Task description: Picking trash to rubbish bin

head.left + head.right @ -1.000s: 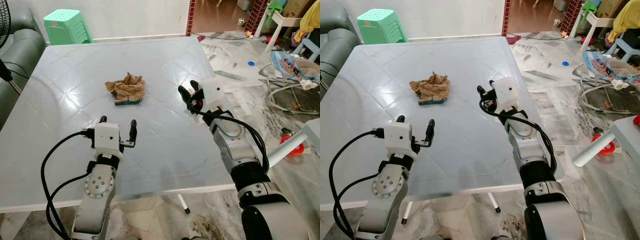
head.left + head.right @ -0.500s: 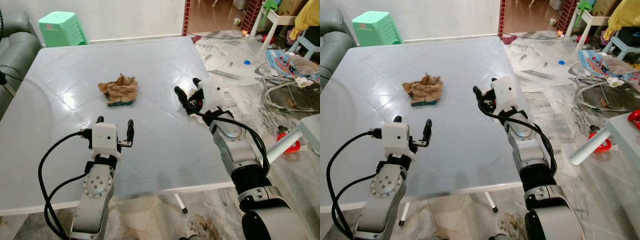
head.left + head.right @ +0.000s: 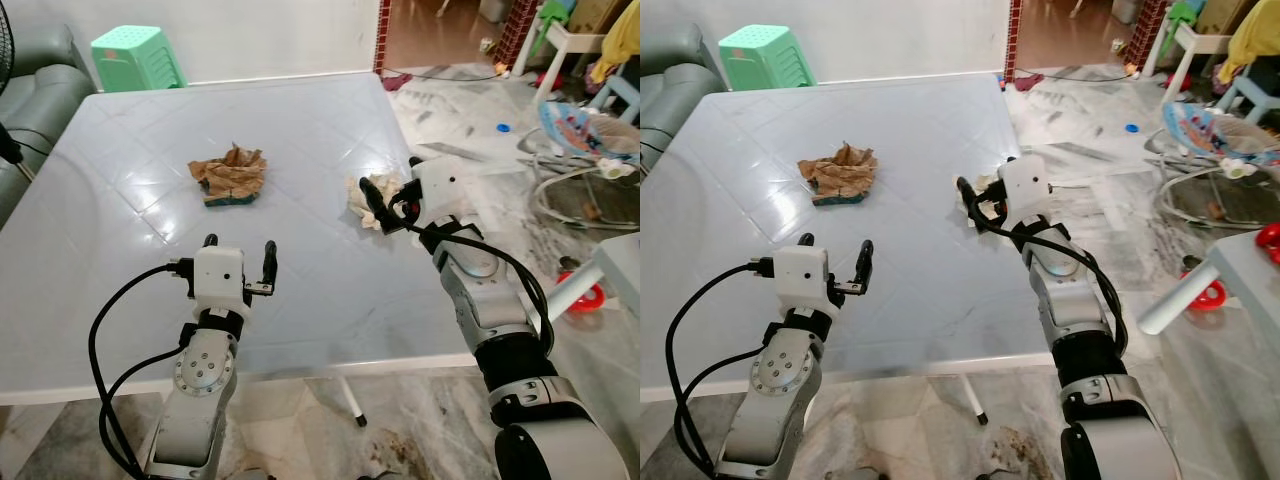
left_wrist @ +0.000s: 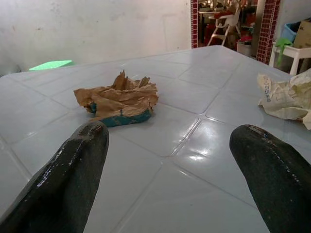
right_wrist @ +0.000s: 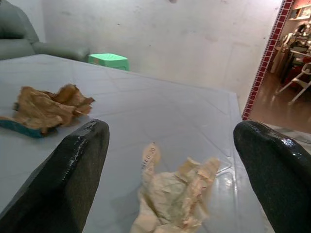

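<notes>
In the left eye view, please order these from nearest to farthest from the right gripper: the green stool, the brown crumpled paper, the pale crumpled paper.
From the right gripper:
1. Pale crumpled paper, on the table right at its open fingertips.
2. Brown crumpled paper, toward the robot's left, mid-table.
3. Green stool, on the floor beyond the table's far left corner.

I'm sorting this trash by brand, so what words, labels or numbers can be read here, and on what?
Pale crumpled paper between the open right gripper fingers: a line of dark print along its edge, too small and blurred to read.
Brown crumpled paper with a teal strip: no readable text.
Nothing else carries legible text.
</notes>
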`<state>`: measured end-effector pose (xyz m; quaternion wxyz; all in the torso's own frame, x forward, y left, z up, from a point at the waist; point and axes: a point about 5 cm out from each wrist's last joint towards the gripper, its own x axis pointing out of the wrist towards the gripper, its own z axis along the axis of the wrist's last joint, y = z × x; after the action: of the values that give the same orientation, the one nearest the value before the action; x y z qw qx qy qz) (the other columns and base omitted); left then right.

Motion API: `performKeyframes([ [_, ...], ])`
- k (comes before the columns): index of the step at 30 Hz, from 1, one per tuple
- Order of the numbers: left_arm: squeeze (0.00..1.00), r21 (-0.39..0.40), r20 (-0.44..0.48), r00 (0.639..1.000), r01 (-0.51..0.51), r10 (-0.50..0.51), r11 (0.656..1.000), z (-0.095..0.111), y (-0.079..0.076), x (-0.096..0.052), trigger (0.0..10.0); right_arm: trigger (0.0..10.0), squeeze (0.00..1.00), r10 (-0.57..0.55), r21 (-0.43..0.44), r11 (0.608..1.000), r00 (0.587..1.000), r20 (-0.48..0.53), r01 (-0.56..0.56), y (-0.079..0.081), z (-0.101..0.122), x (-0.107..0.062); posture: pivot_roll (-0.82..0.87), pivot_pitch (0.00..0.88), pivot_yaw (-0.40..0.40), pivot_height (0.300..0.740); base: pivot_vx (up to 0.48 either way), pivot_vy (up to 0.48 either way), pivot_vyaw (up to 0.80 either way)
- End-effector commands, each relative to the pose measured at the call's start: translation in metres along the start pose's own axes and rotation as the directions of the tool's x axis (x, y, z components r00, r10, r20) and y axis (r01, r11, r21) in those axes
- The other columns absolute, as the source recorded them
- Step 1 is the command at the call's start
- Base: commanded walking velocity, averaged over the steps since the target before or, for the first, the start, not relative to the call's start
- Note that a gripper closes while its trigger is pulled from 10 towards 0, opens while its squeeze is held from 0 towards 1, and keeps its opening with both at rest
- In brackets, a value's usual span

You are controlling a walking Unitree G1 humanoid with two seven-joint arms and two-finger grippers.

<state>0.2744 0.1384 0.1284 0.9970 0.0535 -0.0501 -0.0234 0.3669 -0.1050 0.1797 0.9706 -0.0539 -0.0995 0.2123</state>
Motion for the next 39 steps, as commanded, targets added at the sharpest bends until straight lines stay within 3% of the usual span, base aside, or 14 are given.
performKeyframes([
  [1,0.00,0.000,-0.006,1.000,-0.004,0.004,1.000,-0.001,0.000,0.000,10.0,10.0,1.00,-0.004,-0.003,1.000,1.000,0.005,0.004,-0.003,0.002,-0.001,0.01,0.070,-0.006,0.740,0.000,0.000,0.00],
  [4,0.00,-0.029,-0.002,1.000,-0.015,0.014,0.999,-0.001,0.000,0.000,10.0,10.0,1.00,-0.005,-0.003,1.000,1.000,0.001,0.005,-0.003,0.002,-0.001,0.01,0.070,-0.005,0.740,0.000,0.000,0.00],
  [33,0.00,-0.004,0.004,1.000,-0.025,0.025,1.000,0.001,0.006,0.001,10.0,10.0,1.00,-0.030,-0.029,0.999,0.999,-0.026,0.030,-0.008,-0.003,-0.003,0.01,0.082,0.000,0.740,0.000,0.000,0.00],
  [39,0.00,0.017,-0.028,0.999,-0.018,0.018,1.000,-0.004,0.009,-0.011,10.0,10.0,1.00,-0.081,-0.046,0.996,0.993,-0.082,0.077,-0.017,-0.015,0.002,0.06,0.112,-0.006,0.740,0.000,0.000,0.00],
])
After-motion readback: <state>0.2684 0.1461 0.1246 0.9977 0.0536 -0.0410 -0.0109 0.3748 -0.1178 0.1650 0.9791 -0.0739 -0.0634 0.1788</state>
